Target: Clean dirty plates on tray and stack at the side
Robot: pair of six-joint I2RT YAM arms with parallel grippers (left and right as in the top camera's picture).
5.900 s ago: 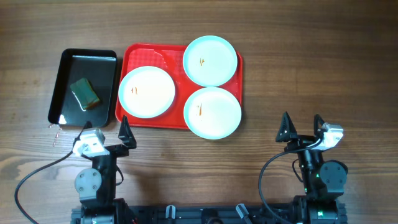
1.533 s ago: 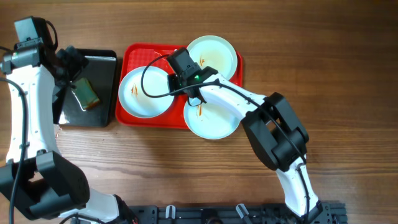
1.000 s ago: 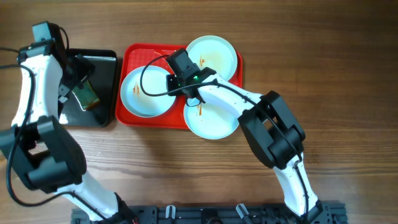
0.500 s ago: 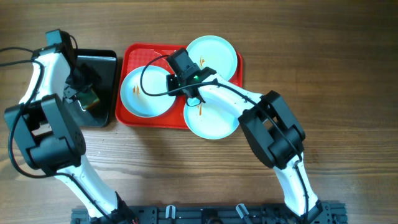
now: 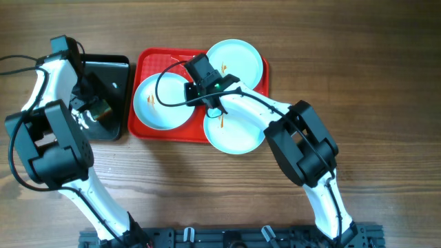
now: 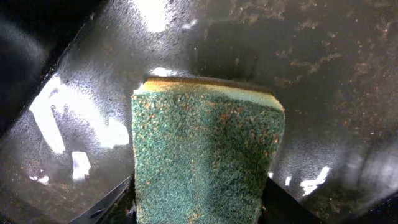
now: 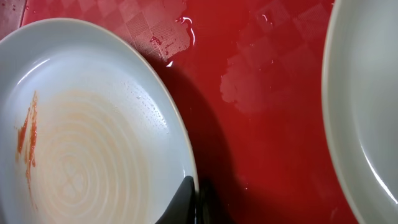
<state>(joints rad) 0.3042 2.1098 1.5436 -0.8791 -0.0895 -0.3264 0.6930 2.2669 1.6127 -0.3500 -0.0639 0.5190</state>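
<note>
Three pale plates lie on the red tray (image 5: 147,60): one at the left (image 5: 160,103), one at the top (image 5: 238,62), one at the bottom right (image 5: 238,131), each with an orange smear. My right gripper (image 5: 195,98) is shut on the left plate's right rim; in the right wrist view the fingertips (image 7: 194,199) pinch the edge of that plate (image 7: 87,137). My left gripper (image 5: 93,109) is down in the black tray, its fingers pressed against both sides of the green sponge (image 6: 205,155).
The black tray (image 5: 114,76) sits just left of the red tray and is wet. Water patches lie on the red tray floor (image 7: 261,93). Another plate's rim (image 7: 367,112) is close on the right of the held plate. Bare wooden table (image 5: 358,83) surrounds both trays.
My left arm swung down over the black tray and its fingers narrowed onto the sponge. The right gripper has moved across and down to the left plate's rim, and the plates have stayed put.
</note>
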